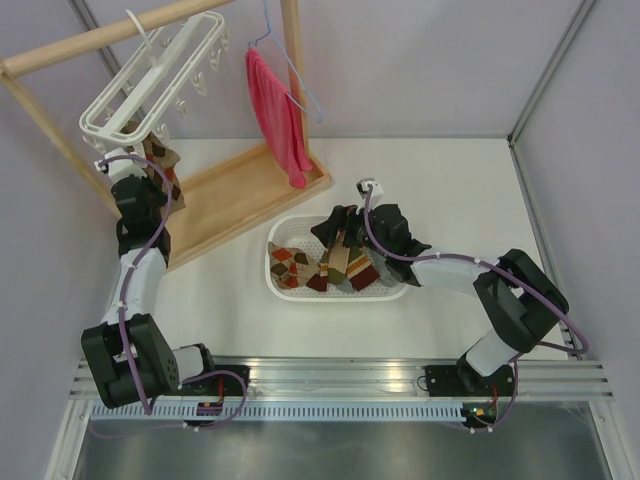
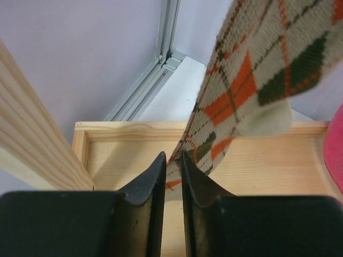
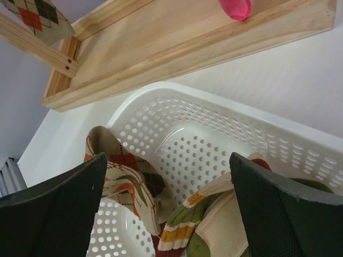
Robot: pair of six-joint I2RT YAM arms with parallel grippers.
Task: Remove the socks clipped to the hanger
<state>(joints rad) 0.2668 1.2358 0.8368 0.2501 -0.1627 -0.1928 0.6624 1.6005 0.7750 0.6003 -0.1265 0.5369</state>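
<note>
Now | step: my left tool (image 2: pixel 171 160) pinched on argyle sock (image 2: pixel 252 69) hanging from white clip hanger (image 1: pixel 150 85) | right tool (image 3: pixel 167 171) apart over mesh basket (image 3: pixel 214 103) | next: firm downward pull to unclip.

The light is bright and even in all three views and falls softly from above. In the top view the white table (image 1: pixel 440 190) shows only faint shadows with soft edges. In the left wrist view the left gripper (image 2: pixel 172 158) is dark and slightly blurred, while the sock (image 2: pixel 252 69) is sharp. In the right wrist view the floor of the basket (image 3: pixel 177 115) carries a small glare.
</note>
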